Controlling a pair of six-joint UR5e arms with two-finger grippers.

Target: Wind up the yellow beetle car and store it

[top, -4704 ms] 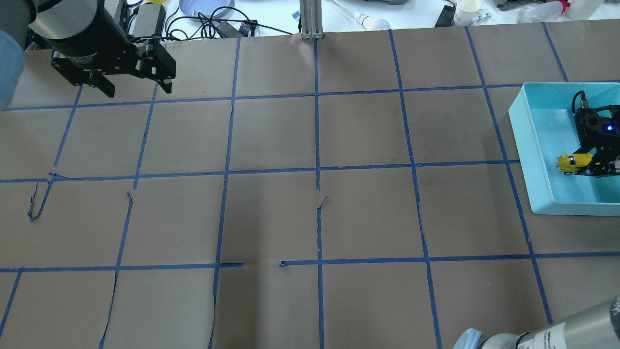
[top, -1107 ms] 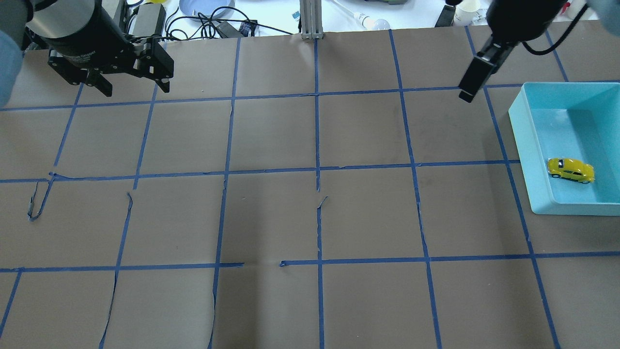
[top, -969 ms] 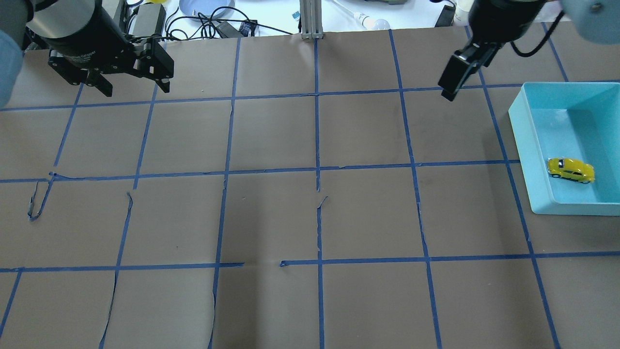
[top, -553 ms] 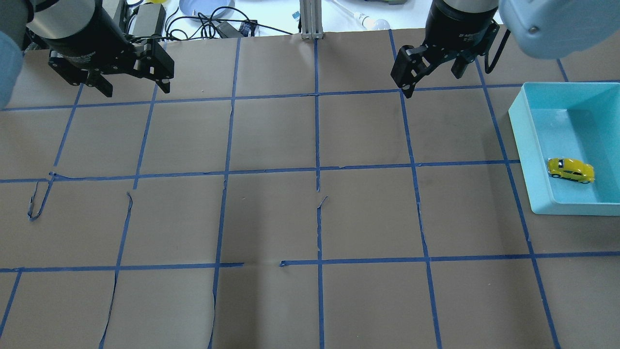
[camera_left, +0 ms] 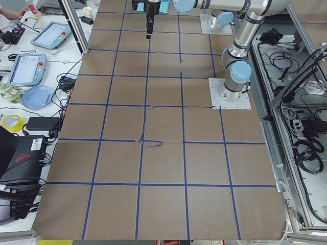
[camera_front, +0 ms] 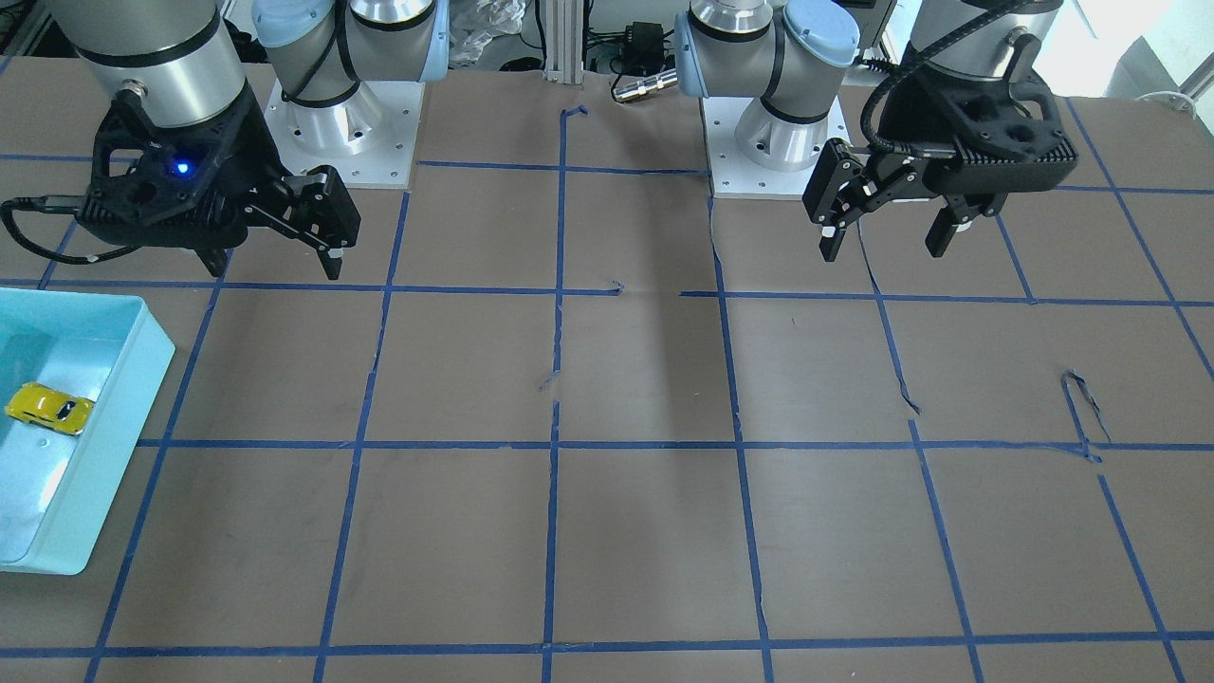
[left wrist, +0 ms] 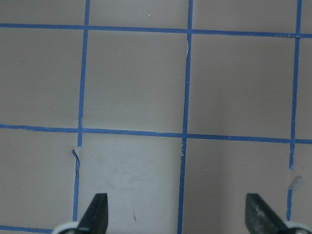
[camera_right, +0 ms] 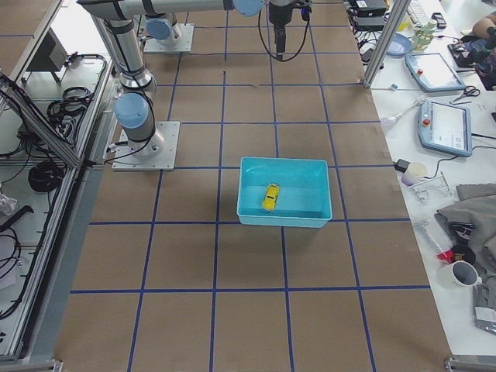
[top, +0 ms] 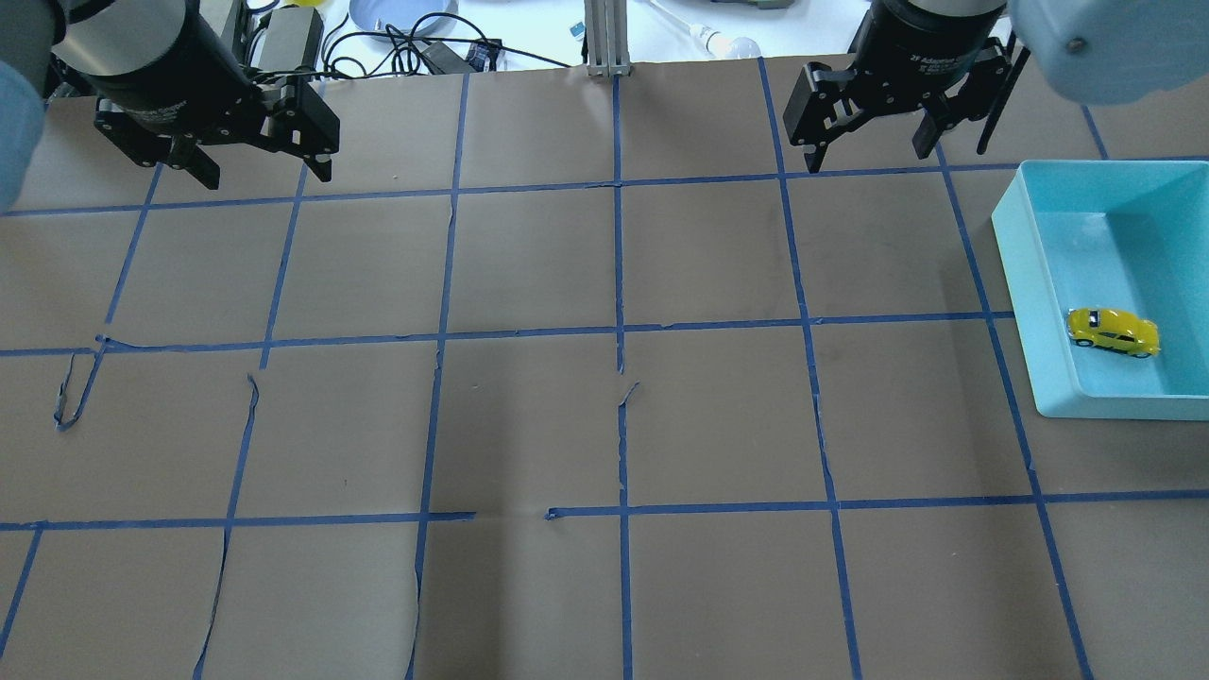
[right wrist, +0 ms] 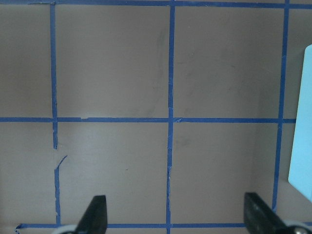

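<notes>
The tiny yellow beetle car (top: pixel 1113 331) stands on its wheels inside the shallow turquoise plastic bin (top: pixel 1030 302), near one long wall, with nothing touching it (it is the bin's only content). The bin sits on the brown paper surface (top: pixel 529 416) gridded with blue tape.

The exterior right view shows the whole bin (camera_right: pixel 283 220) and the car (camera_right: pixel 270 196). The overhead and front-facing views cut the bin (camera_front: pixel 109 446) at their edges. The right wrist view catches only a pale sliver of it (right wrist: pixel 302 122).

The right gripper (top: pixel 866 159) hangs with fingers spread and empty, apart from the bin. The left gripper (top: pixel 269 175) is likewise spread and empty, well apart.
</notes>
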